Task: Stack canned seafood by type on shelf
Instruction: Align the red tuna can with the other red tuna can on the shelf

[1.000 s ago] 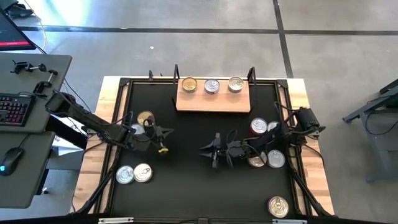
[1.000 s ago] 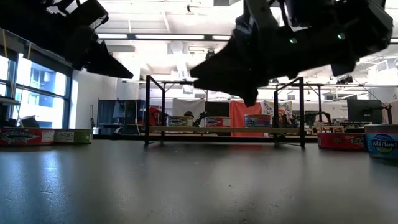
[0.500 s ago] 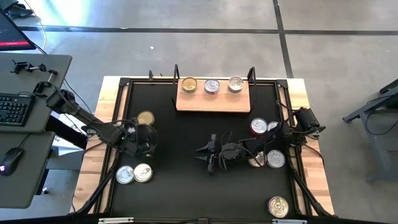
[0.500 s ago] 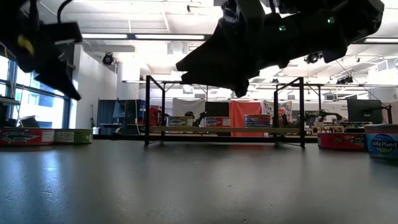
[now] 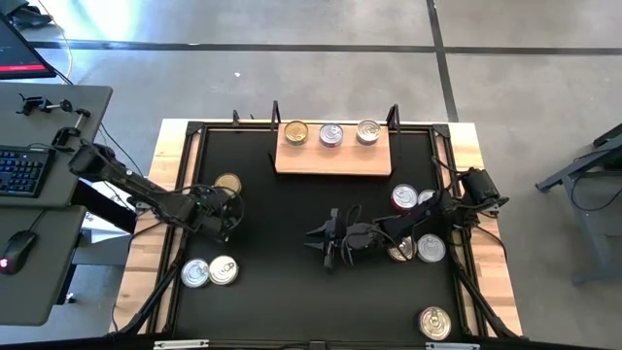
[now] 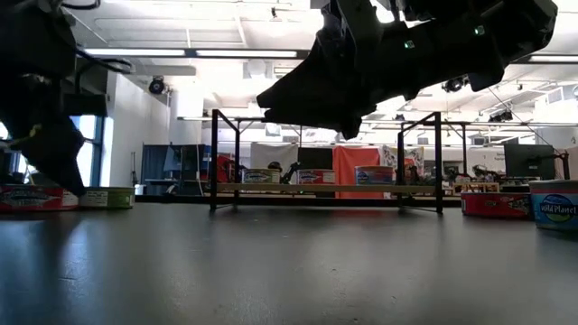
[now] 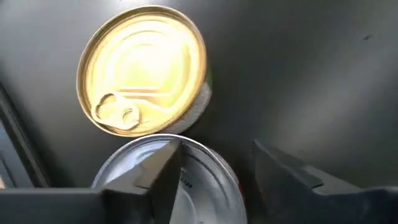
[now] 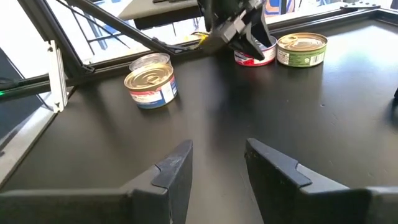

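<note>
Where my left end effector (image 7: pixel 217 149) is: above the left half of the tabletop (image 5: pixel 292 292), directly over a silver can (image 7: pixel 205 177).
Left fingers: spread wide, nothing between them that I would call gripped. The silver can's lid shows under the gap.
Key relation: this can lies straight below the fingers, lid up, so I judge the coming move to be a plain descent. A round can has no long axis to line up with.
Neighbour: a gold can (image 7: pixel 142 68) sits against the silver one on its shelf side, touching or nearly so. One finger would come down close to that seam, and that is the risk I see.
Nearer arm: the left by far. The right end effector (image 5: pixel 327 243) hangs over the middle of the tabletop, well apart from this pair.
Right fingers: partly spread and empty, bare tabletop between them.
Shelf (image 5: pixel 333 158): at the back centre, away and to the right from my left arm, carrying three cans in one row.
Other cans: two (image 5: pixel 209 271) near the front left, a cluster (image 5: pixel 416 224) under the right arm, and one (image 5: pixel 434 322) alone at the front right.
Progress, my guess: early, with most cans off the shelf.
</note>
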Controlling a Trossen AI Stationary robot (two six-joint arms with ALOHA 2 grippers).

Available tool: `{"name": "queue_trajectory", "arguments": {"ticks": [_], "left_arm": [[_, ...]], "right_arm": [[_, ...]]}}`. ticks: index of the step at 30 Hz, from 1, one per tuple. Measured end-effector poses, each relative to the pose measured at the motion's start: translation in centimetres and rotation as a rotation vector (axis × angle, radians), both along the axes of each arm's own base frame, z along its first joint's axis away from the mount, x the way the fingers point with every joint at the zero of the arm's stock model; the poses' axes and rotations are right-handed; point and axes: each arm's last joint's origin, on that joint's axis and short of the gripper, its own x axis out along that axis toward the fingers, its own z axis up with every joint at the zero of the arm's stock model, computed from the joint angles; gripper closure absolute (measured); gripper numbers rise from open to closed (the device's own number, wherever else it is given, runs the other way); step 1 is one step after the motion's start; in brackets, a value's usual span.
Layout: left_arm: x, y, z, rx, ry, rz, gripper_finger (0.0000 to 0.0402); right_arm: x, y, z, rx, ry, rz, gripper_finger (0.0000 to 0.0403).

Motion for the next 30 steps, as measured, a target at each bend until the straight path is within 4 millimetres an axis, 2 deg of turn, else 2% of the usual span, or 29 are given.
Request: {"name": "queue_trajectory", "arguments": {"ticks": [3, 6, 12, 15, 18, 21, 25, 30], "left_arm": [[-0.2, 0.3, -0.4, 0.002, 0.011, 0.011, 0.0198], [0.1, 0.2, -0.4, -0.018, 0.004, -0.008, 0.0205], [2.7, -1.4, 0.1, -0.178, -0.236, -0.129, 0.0241], [4.6, -2.5, 0.9, -0.233, -0.403, -0.282, 0.0251], [6.8, -3.7, 2.4, -0.173, -0.588, -0.479, 0.0256], [8.0, -4.8, 3.0, -0.085, -0.653, -0.733, 0.0257], [7.7, -6.3, 2.5, 0.043, -0.545, -1.056, 0.0257], [6.2, -7.4, 1.2, 0.162, -0.336, -1.206, 0.0256]], "right_arm": [[0.0, 0.0, 0.0, 0.0, 0.0, 0.0, 0.0262], [0.0, 0.0, 0.0, -0.001, 0.0, 0.0, 0.0262], [0.0, 0.0, 0.0, 0.013, -0.001, -0.004, 0.0262], [0.0, 0.0, 0.0, 0.014, -0.001, -0.004, 0.0262], [0.0, 0.0, 0.0, 0.014, -0.001, -0.004, 0.0262], [0.0, 0.0, 0.0, 0.014, 0.0, -0.004, 0.0262], [0.0, 0.0, -0.1, 0.01, 0.011, -0.003, 0.0262], [-0.1, 0.0, -0.3, 0.008, 0.03, -0.005, 0.0262]]}}
